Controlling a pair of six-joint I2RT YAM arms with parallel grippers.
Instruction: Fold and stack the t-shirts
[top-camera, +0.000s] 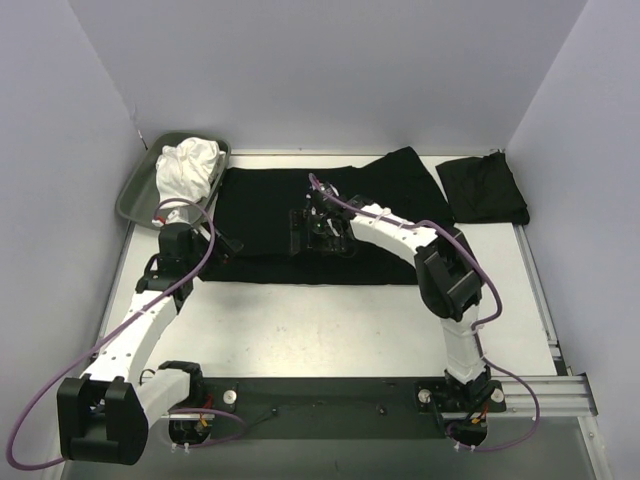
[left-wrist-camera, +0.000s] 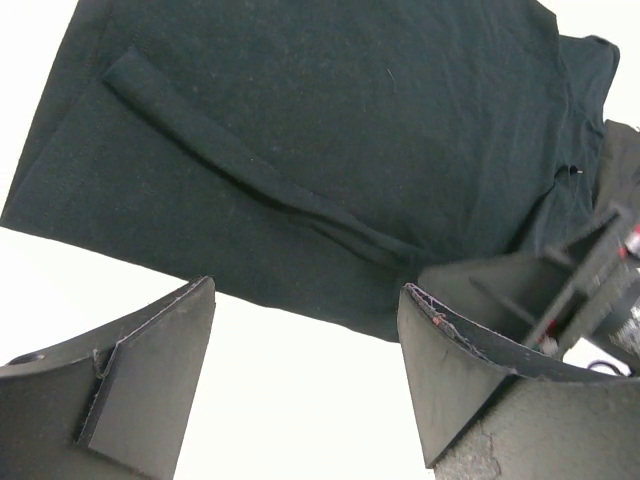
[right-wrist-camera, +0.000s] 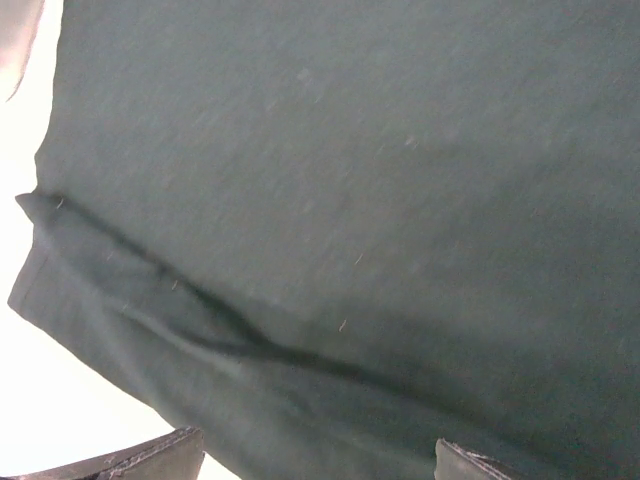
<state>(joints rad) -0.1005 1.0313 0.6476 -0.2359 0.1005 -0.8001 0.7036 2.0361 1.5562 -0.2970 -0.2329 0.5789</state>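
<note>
One black t-shirt (top-camera: 265, 205) lies spread flat across the back middle of the table, with a long fold ridge near its front hem (left-wrist-camera: 250, 180). A second black t-shirt (top-camera: 484, 189) sits folded at the back right. My left gripper (top-camera: 228, 243) hovers at the spread shirt's front left edge. It is open (left-wrist-camera: 305, 350), with only bare white table between its fingers (left-wrist-camera: 150, 370). My right gripper (top-camera: 300, 230) hangs over the middle of the same shirt. It is open (right-wrist-camera: 315, 460) with dark cloth (right-wrist-camera: 350, 200) filling its view and holds nothing.
A grey-green tray (top-camera: 135, 190) stands at the back left corner with a crumpled white cloth (top-camera: 188, 168) in it. Purple-grey walls close in the left, back and right sides. The right arm's gripper body (left-wrist-camera: 600, 270) shows in the left wrist view.
</note>
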